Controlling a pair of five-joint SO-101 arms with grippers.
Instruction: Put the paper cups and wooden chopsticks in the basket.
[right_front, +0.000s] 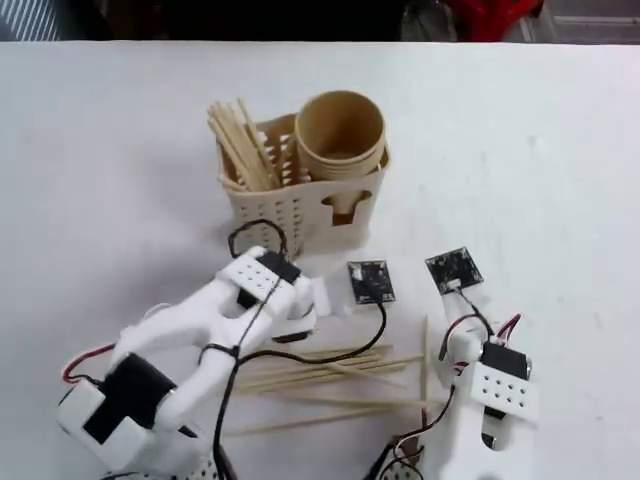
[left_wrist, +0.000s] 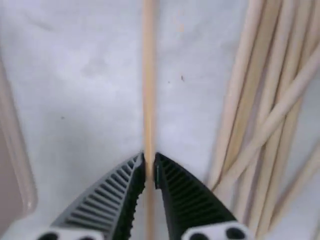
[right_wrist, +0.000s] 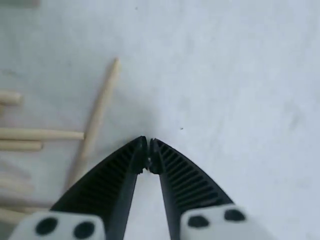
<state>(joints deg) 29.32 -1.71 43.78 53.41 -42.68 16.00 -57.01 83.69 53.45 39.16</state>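
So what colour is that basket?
Cream-white; the basket shows best in the high view.

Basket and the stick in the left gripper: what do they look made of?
The cream perforated basket looks like matte moulded plastic: even rows of holes. The pale thin chopstick pinched in the left gripper looks like bare wood: dull tan, no gloss; grain cannot be made out.

Robotics lab (bare circuit boards (right_front: 371, 282))
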